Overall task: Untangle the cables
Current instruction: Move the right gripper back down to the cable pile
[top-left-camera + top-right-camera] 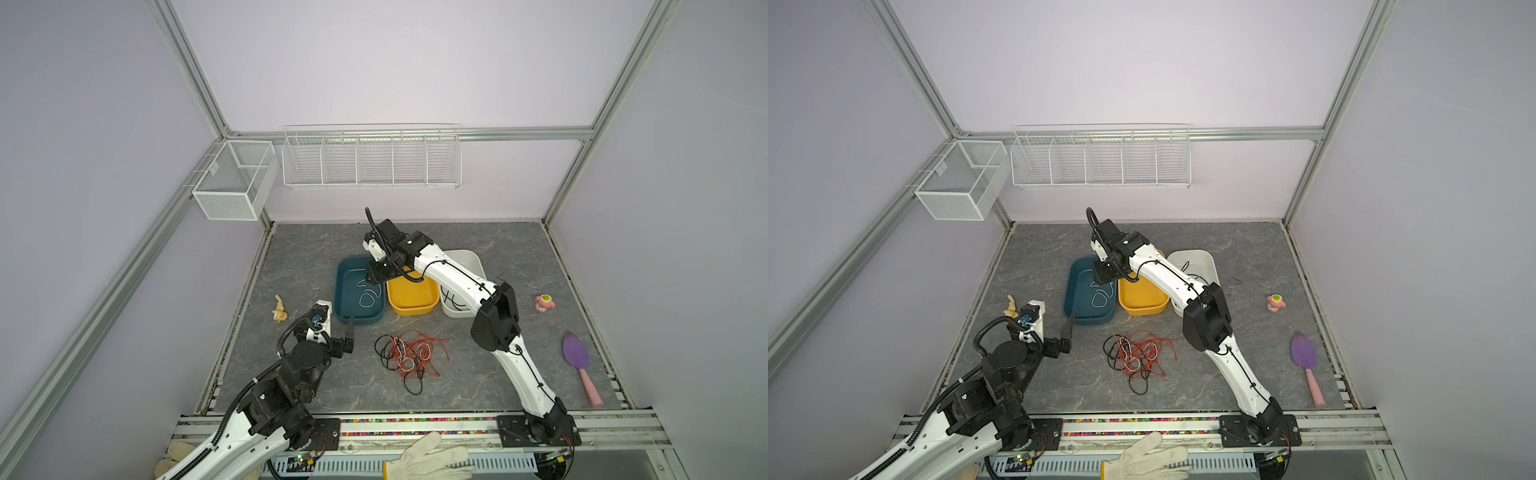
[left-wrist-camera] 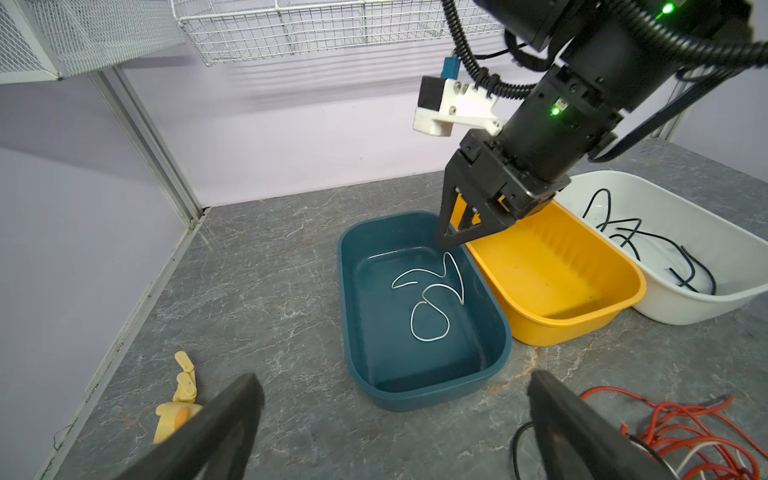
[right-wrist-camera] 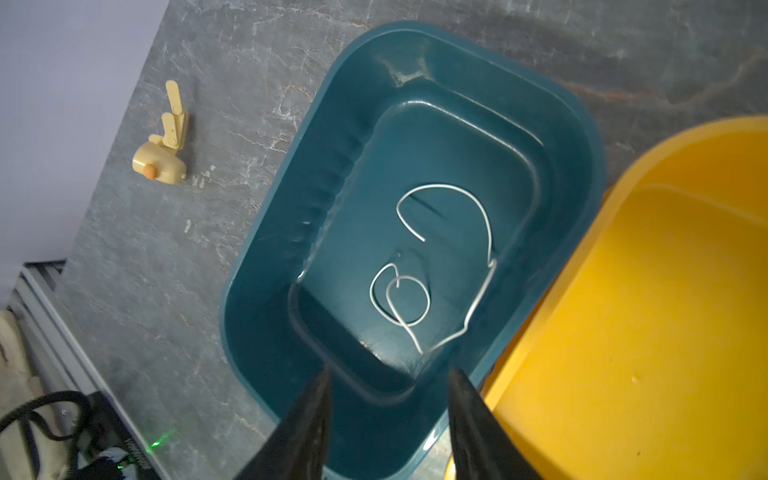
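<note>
Cataloguing the main tangle of cables point(image 1: 409, 355) (red-orange, black and white) lying on the grey table point(image 1: 498, 365) in front of three bins, between the two arms. Also noting one white cable point(image 3: 436, 185) curling loose inside the teal bin point(image 3: 266, 257) and black cables point(image 2: 648, 235) resting in the white bin point(image 2: 706, 307), with the yellow bin point(image 2: 582, 324) sitting between them. Hanging over the teal bin with right gripper point(image 3: 389, 370) fingers parted and empty; waiting left of the tangle with left gripper point(image 2: 395, 376) fingers spread wide, gripping nothing.

I'm seeing a white cable point(image 3: 489, 232) in the teal bin point(image 3: 266, 232), yellow bin point(image 3: 623, 332) alongside, red-orange/black/white tangle point(image 1: 411, 353) sitting on grey marbled counter point(image 1: 311, 257).
</note>
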